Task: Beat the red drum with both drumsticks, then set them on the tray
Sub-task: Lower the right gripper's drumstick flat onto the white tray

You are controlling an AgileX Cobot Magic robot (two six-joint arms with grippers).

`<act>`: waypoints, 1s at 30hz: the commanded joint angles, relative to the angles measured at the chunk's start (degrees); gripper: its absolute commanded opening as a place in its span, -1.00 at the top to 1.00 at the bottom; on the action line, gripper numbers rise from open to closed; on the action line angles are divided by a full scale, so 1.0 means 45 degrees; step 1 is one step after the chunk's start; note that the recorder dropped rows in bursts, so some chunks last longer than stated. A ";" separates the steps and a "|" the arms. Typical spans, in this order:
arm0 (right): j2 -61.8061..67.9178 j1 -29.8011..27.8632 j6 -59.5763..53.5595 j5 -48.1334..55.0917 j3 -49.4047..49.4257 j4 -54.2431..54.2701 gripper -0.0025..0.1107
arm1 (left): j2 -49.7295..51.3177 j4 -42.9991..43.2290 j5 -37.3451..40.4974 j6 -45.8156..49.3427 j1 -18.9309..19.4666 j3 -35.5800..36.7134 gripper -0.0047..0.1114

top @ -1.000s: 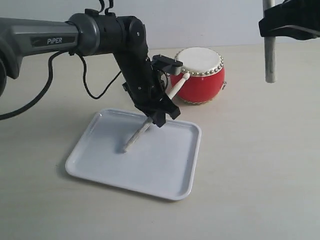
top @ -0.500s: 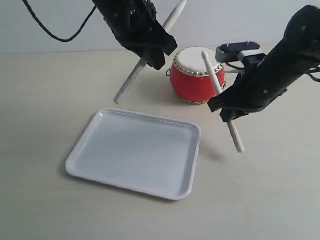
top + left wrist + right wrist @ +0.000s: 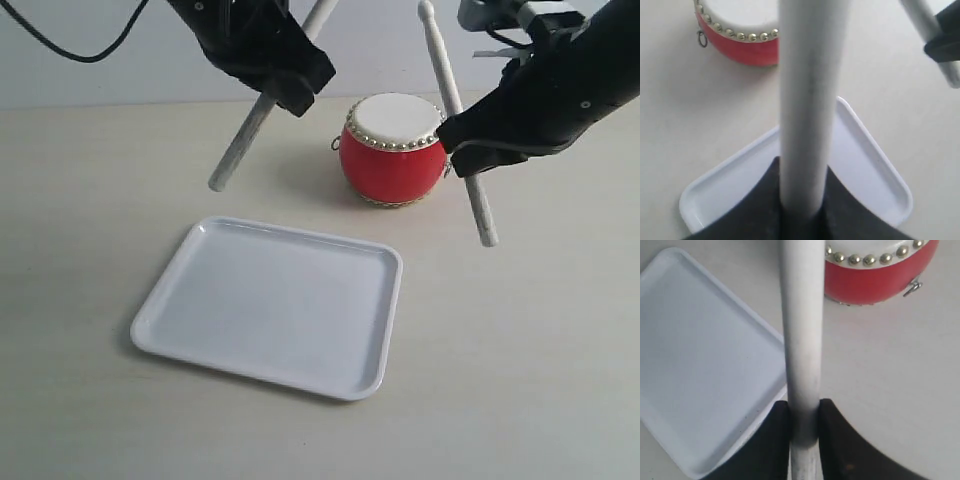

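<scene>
Pale beige table [image 3: 540,380], matte and plain, filling nearly the whole exterior view and the ground of both wrist views. Meets a flat, whitish-grey wall [image 3: 60,85] along a straight far edge, high in the exterior view; possibly a backdrop panel rather than a wall, too little showing to tell. Lit softly and evenly, with only faint, blurred shadows lying on the table surface.

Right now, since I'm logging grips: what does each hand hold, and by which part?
Left hand: a drumstick, gripped along its shaft, top out of frame. Right hand: the other drumstick, around mid-shaft, rounded tip upward.
</scene>
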 commanded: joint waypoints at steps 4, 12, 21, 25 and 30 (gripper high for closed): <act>-0.0388 0.0779 -0.1538 -0.0153 -0.0112 0.0772 0.96 | -0.3411 0.0486 -0.4741 0.0032 0.0517 0.5155 0.92; 0.1892 0.2495 -0.1655 0.2191 -0.3111 -0.0398 0.96 | -0.6927 0.0617 -0.6531 0.0064 0.2457 0.8677 0.92; 0.6212 0.4021 -0.0842 0.5912 -0.8088 -0.4194 0.96 | -0.8957 0.0563 -0.7172 0.0072 0.4239 0.9906 0.92; 0.7284 0.4763 -0.0860 0.5912 -0.9126 -0.5053 0.96 | -0.8985 0.0563 -0.7172 0.0072 0.4239 0.9906 0.92; 0.8119 0.5426 -0.0977 0.5912 -0.9691 -0.5482 0.96 | -0.8985 0.0563 -0.7172 0.0072 0.4239 0.9906 0.92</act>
